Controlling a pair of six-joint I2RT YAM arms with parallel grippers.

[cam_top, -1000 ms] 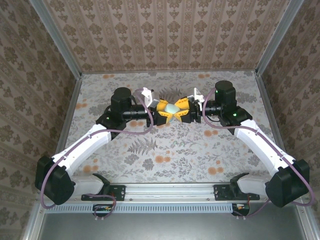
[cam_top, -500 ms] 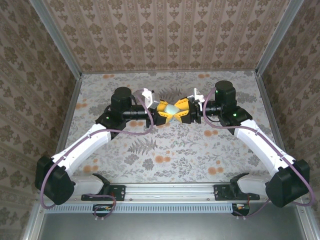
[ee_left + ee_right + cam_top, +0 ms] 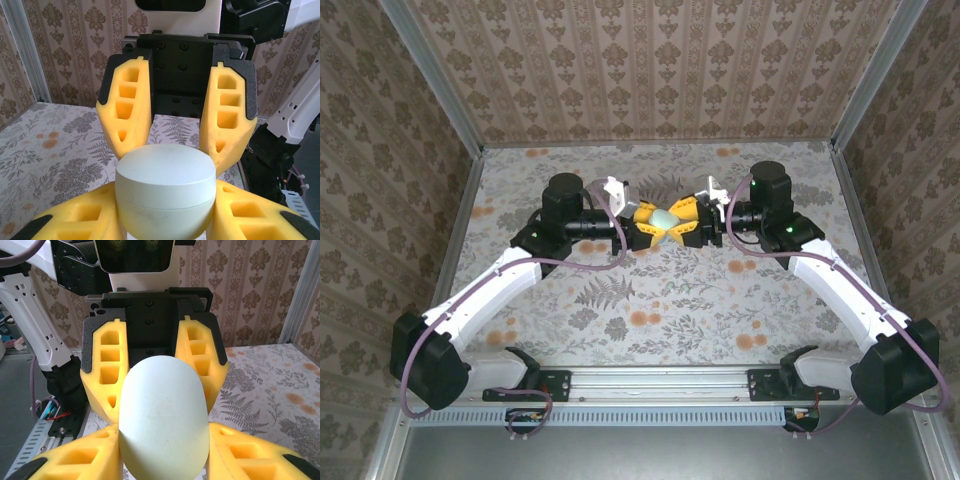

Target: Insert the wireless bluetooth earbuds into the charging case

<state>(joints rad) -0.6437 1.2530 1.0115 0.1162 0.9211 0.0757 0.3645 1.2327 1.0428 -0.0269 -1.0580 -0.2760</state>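
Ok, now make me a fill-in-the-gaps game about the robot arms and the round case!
1. The left gripper and right gripper both have ____ fingers.
2. The number of grippers touching the case is ____.
3. The flowers printed on the table are coloured ____.
Missing words: yellow, two, orange.

The desk wears a pale cloth printed with grey ferns and orange flowers, spreading out on every side beneath the left pincer and right pincer. Beyond and beside both rise walls papered in brown damask stripes, with metal corner posts. The light is soft and even.
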